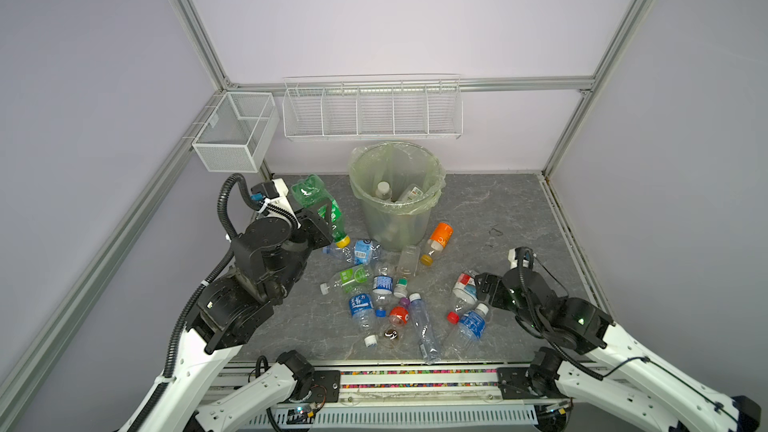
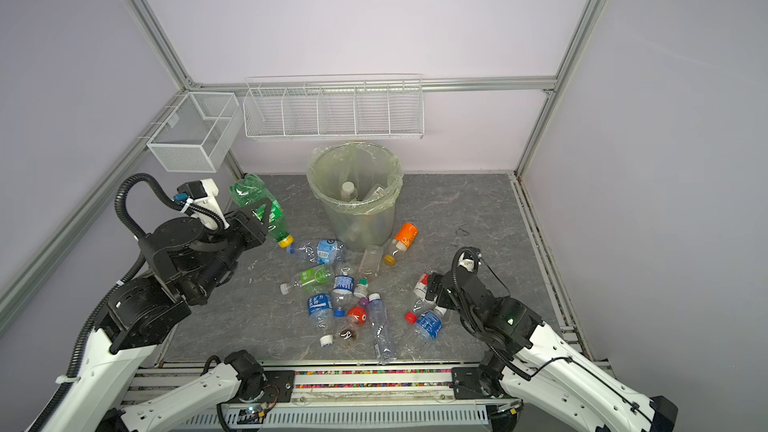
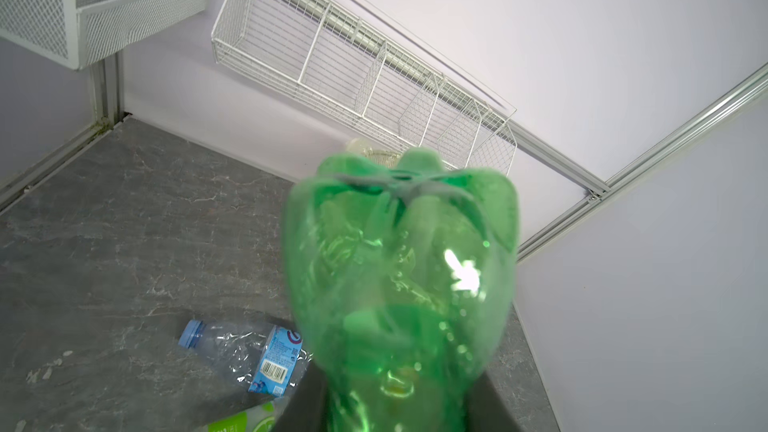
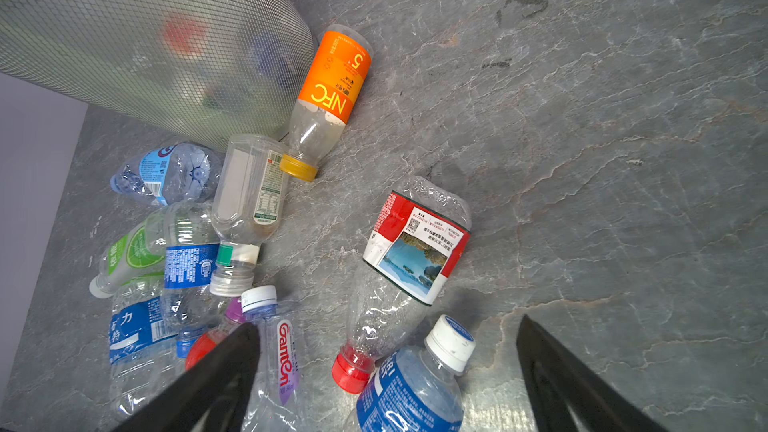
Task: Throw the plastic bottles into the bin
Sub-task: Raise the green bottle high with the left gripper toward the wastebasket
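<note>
- Top views: the left gripper (image 1: pixel 322 221) is clamped across the label band of a green bottle (image 1: pixel 313 199), which is held clear of the table. The bottle's base stands out past the jaws on one side and its yellow cap on the other. The bin (image 1: pixel 390 226) stands near, off to the jaws' side, and the bottle is not over its rim.
- Top views: the right gripper (image 1: pixel 478 288) has its jaws wide apart and empty, low over the loose plastic bottles (image 1: pixel 382 297).
- Left wrist view: the green bottle's lobed base fills the space ahead of the jaws. The jaws themselves are partly hidden behind it.
- Right wrist view: a blue-labelled bottle (image 4: pixel 411 396) lies between the spread fingers (image 4: pixel 216 376). A red-labelled bottle (image 4: pixel 415 243) lies just ahead, with its cap end toward the gap. An orange-labelled bottle (image 4: pixel 332 76) lies farther ahead, just beside the bin wall.
- Assessment: the bottles look empty, light and thin-walled. They are likely to dent under a squeeze and to slip. The label band or the stiffer neck gives the surest hold.
</note>
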Controlling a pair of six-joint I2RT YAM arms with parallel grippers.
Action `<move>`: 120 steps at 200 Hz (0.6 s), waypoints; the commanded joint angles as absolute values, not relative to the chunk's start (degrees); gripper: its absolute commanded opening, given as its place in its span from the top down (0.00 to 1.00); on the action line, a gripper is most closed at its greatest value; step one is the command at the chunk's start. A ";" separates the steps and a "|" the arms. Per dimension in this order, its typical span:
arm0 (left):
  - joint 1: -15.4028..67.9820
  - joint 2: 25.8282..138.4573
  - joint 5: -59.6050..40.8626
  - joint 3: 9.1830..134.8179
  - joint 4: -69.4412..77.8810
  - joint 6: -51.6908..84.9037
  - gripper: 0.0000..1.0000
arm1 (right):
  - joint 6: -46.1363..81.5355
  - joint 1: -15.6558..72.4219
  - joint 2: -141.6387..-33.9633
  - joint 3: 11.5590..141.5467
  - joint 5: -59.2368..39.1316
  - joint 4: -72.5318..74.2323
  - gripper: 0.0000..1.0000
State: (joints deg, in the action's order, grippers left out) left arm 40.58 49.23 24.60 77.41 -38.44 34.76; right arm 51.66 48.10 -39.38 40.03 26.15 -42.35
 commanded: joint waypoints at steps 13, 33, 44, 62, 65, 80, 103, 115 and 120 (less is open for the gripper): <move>40.78 52.05 24.08 83.48 -33.32 27.76 1.00 | 52.47 47.90 -37.59 40.33 27.71 -44.72 0.01; 40.78 54.85 24.10 88.26 -33.04 24.53 1.00 | 52.72 47.95 -36.19 39.93 27.95 -45.60 0.02; 40.78 56.31 23.96 90.84 -33.05 23.00 1.00 | 52.94 47.91 -35.24 39.70 28.21 -46.15 0.02; 40.78 58.65 23.44 94.57 -32.75 20.97 1.00 | 53.35 47.94 -33.91 39.38 28.42 -46.96 0.01; 40.78 58.99 23.16 95.17 -32.67 20.58 1.00 | 53.44 47.94 -33.68 39.33 28.44 -47.12 0.02; 40.78 61.16 21.83 98.01 -32.04 18.54 1.00 | 53.74 47.96 -32.79 39.11 28.65 -47.71 0.02; 40.78 64.62 20.60 102.25 -31.96 17.38 1.00 | 54.13 47.97 -31.93 38.84 28.50 -47.85 0.02; 40.78 66.08 19.83 103.53 -31.33 17.01 1.00 | 54.12 47.90 -31.79 38.94 28.36 -47.99 0.01; 40.78 66.60 19.62 104.04 -31.08 16.81 1.00 | 54.14 47.91 -31.76 38.96 28.35 -48.11 0.01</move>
